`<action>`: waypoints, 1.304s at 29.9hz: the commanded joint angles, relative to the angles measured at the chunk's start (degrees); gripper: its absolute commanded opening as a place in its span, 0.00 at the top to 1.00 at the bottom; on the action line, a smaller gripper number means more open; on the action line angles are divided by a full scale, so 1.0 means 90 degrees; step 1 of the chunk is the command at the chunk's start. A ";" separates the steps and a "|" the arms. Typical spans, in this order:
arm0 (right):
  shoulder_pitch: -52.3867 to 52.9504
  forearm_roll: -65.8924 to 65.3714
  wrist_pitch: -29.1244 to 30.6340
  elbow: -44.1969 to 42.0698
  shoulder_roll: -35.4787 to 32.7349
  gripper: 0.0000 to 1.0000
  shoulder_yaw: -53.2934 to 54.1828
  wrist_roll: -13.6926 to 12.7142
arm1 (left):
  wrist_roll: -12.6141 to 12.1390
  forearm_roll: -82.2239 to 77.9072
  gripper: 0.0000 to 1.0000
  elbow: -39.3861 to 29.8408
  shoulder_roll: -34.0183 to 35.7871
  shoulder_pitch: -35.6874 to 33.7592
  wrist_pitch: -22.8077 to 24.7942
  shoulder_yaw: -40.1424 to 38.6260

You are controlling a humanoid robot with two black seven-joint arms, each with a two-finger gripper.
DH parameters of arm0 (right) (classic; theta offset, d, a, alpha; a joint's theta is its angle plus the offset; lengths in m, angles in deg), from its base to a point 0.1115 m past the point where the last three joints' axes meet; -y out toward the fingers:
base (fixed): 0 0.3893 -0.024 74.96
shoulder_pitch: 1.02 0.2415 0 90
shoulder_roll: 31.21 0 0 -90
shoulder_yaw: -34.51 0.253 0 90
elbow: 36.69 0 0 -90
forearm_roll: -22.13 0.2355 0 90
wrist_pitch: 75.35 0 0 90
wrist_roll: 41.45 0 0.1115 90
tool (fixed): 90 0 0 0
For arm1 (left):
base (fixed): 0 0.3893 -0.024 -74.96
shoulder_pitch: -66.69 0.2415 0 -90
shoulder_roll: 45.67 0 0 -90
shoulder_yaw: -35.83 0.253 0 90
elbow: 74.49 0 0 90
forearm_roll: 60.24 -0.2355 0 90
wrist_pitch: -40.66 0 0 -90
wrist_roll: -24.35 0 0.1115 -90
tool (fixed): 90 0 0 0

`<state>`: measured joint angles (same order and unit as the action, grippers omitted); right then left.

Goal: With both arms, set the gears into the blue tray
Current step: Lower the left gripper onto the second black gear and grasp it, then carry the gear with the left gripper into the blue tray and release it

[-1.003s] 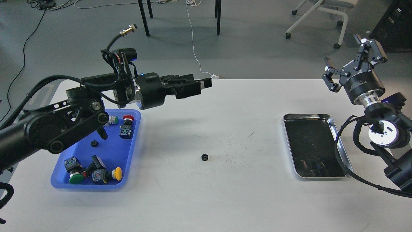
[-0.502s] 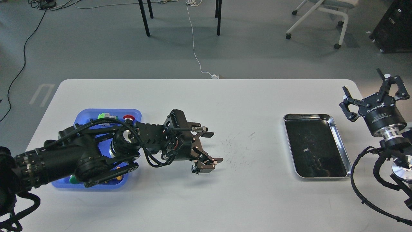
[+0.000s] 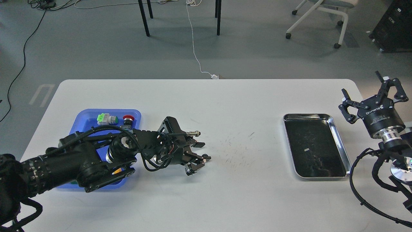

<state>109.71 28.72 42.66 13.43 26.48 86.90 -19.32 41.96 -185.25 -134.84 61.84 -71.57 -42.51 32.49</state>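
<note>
- Your left gripper (image 3: 197, 164) sits low over the white table (image 3: 225, 199) at centre-left of the frame, its two fingers spread a little apart and angled down toward the tabletop.
- One gear (image 3: 204, 157), small and black, shows at the lower fingertip of that gripper; whether the fingers actually have hold of it you cannot tell from this view.
- One blue tray (image 3: 84, 117) lies at the left of the frame, much of it covered by your left arm (image 3: 74, 164), which crosses over it.
- Two push-button switches show in the tray's far end: one green-capped switch (image 3: 105, 119) and one red-capped switch (image 3: 128, 119), side by side.
- Your right gripper (image 3: 370, 96) stands raised at the far right edge of the frame, fingers spread wide and holding nothing.
- One steel tray (image 3: 341, 148) with a dark inside rests on the table at right of centre, just beside your right arm (image 3: 391, 145) and well apart from the blue tray.
- Only one gear can be counted here; any others in the blue tray would be hidden under the arm.
</note>
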 commanded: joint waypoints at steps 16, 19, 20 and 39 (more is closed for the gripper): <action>0.0001 0.0000 -0.0001 -0.0003 -0.0013 0.03 0.0009 0.0002 | 0.0065 0.0001 0.91 -0.0052 0.0095 0.0031 -0.0046 -0.0137; 0.0001 -0.0010 -0.0001 -0.0013 -0.0013 0.03 0.0009 0.0002 | 0.0075 0.0001 0.91 -0.0393 0.0572 -0.0135 -0.0192 -0.0205; 0.0001 -0.0010 -0.0001 -0.0013 -0.0013 0.03 0.0009 0.0002 | 0.0085 0.0001 0.91 -0.0539 0.0845 -0.0164 -0.0202 -0.0205; 0.0098 -0.0030 -0.0001 -0.0042 0.0162 0.03 -0.0020 -0.0007 | 0.0632 0.1828 0.89 0.0073 0.4080 0.0255 -0.0710 -0.0166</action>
<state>110.51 28.50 42.65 12.99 27.93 86.81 -19.37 47.75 -172.00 -138.40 98.93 -69.70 -48.41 30.77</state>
